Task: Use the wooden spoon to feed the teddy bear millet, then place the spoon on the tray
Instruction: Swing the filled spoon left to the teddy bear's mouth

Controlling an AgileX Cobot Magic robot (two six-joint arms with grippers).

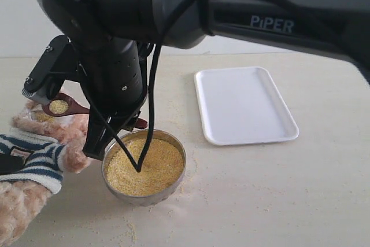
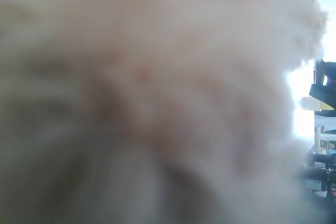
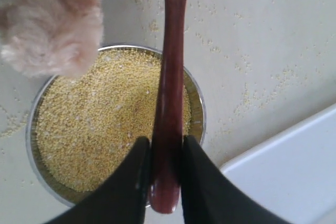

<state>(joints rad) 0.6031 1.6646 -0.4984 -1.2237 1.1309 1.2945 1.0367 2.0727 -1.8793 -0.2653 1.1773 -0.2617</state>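
So the right hand (image 3: 165,142) is clamped on the handle end of the wooden spoon (image 3: 170,77), with a finger on each side of it. That arm reaches right across to the left side of the exterior view. The spoon's bowl has a little heap of millet (image 1: 147,163) in it and sits up by the teddy bear (image 1: 34,163), close to the fuzzy fur above its striped sleeve. Can't tell if it's actually touching.

The rest of the millet fills the metal bowl (image 1: 176,180) just beside the bear's paw, with loose grains scattered on the worktop (image 1: 289,189) around it. The tray (image 1: 245,105) lies off to the right, apart from the bowl.

Left hand: honestly can't tell, its camera shows only blurry fur.
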